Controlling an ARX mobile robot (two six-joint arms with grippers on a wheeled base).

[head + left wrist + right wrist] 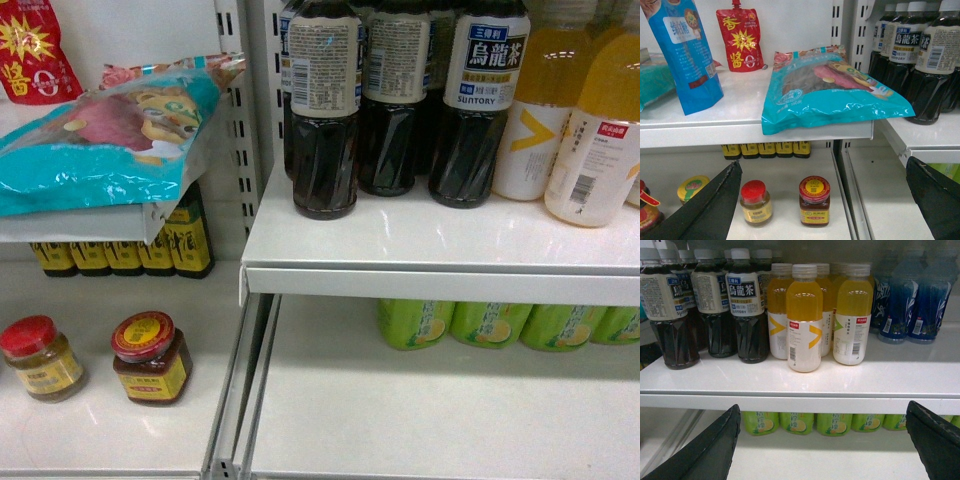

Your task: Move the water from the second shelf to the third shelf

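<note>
Water: no clear bottle with a green label is seen in any view; its place cannot be told.
Left gripper (822, 200): the two dark fingers (710, 205) are spread wide apart, nothing is held between them; they are seen only in the left wrist view, low before the left bay.
Right gripper (822, 440): its fingers (705, 450) are likewise spread wide and empty, below the shelf edge (800, 402).
Tea bottles (325, 110): dark, with pale labels, stood in rows at the left of the right bay's shelf (440, 245).
Orange bottles (804, 320): stood just right of the tea, one set forward of the rest.
Blue bottles (900, 305): at the far right, toward the back of the same shelf.
Green bottles (500, 325): lined up at the back of the shelf below.
Teal bag (830, 90): laid flat on the left bay's shelf, overhanging its front edge.
Jars (150, 358): several, one with a yellow-green lid, side by side on the left bay's lower shelf.
</note>
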